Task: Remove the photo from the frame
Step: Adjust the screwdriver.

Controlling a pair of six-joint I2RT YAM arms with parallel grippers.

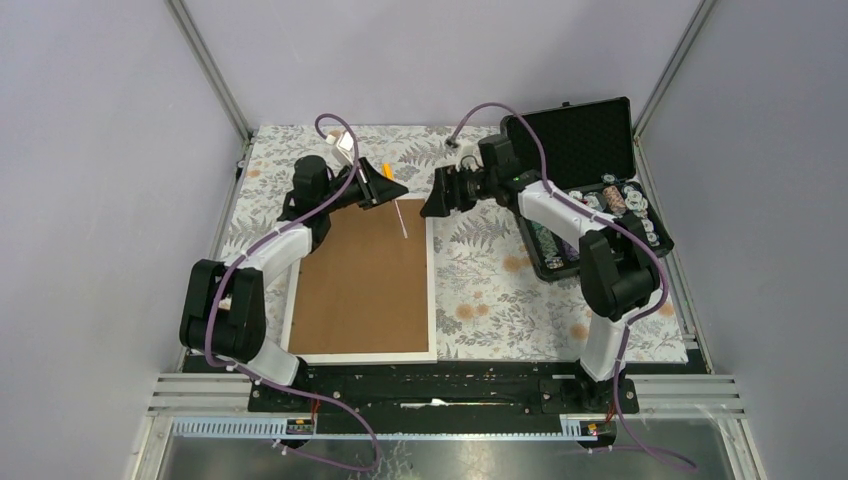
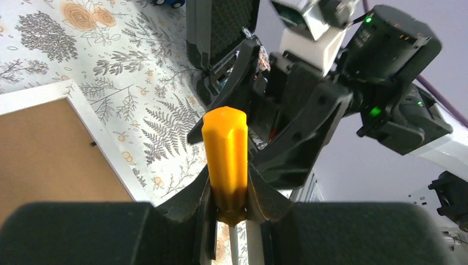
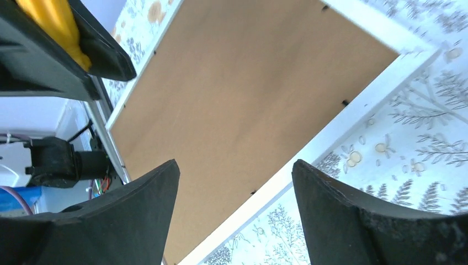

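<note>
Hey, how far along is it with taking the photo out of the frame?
Early. Done: the frame lies back up, and the left gripper is shut on an orange-handled screwdriver. In hand: its blade reaches over the frame's far edge, the right gripper open beside it. Left: the brown backing is in place, no photo showing.

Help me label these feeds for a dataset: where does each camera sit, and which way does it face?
Top external: above and behind the bases, looking down on the table, left arm, right arm and back-up frame.
Left wrist: looks along the left gripper, shut on the screwdriver, toward the right gripper.
Right wrist: looks down between its open fingers at the frame's brown back.
Both wrist views share screwdriver and frame.
</note>
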